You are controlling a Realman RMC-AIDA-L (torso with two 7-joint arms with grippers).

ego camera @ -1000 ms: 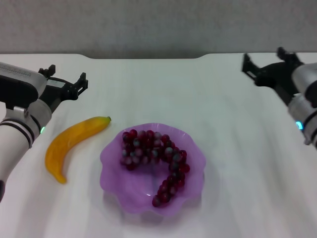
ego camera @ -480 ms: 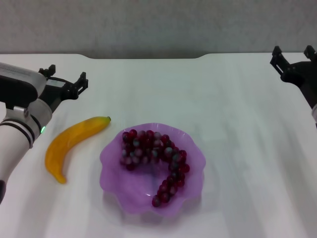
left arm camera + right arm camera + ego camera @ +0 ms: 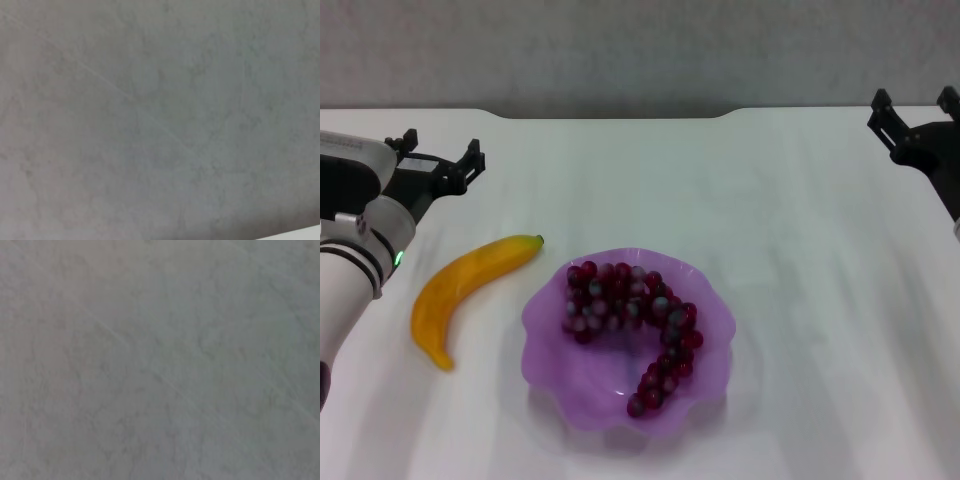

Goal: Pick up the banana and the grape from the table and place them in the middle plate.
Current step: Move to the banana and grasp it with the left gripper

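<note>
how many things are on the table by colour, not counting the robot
yellow-orange: 1, the banana, lying on the table beside the plate
dark red-purple: 1, the grape bunch, inside the plate
translucent purple: 1, the middle plate
total: 3

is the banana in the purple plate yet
No, the banana lies on the table beside the middle plate, which holds only the grape.
</note>
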